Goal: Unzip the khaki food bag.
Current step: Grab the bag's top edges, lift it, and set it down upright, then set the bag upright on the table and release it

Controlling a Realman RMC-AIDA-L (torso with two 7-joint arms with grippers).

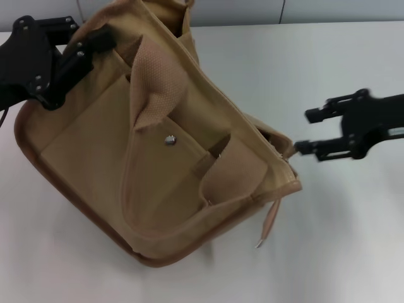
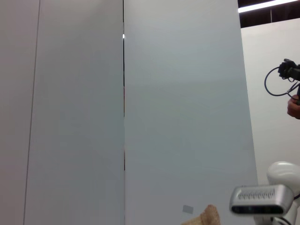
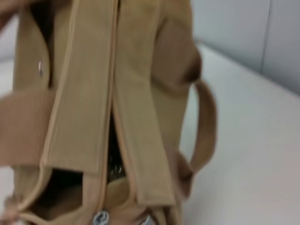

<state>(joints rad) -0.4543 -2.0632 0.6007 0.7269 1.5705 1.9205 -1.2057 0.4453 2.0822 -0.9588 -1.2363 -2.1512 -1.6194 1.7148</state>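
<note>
The khaki food bag (image 1: 158, 158) is held up tilted over the white table, its front pocket with the silver snap (image 1: 170, 140) facing up. My left gripper (image 1: 95, 43) is shut on the bag's far left top corner. My right gripper (image 1: 303, 131) is open, just to the right of the bag's right end and apart from it. In the right wrist view the bag's top (image 3: 89, 93) faces the camera. Its zipper (image 3: 112, 140) gapes dark at the near end, by a metal pull (image 3: 100, 218). A tan strap with a metal tip (image 1: 267, 226) hangs from the bag's right end.
The white table (image 1: 341, 252) reaches to grey wall panels at the back. The left wrist view shows wall panels (image 2: 183, 117), a scrap of the bag (image 2: 205, 217) and the robot's head (image 2: 257, 199).
</note>
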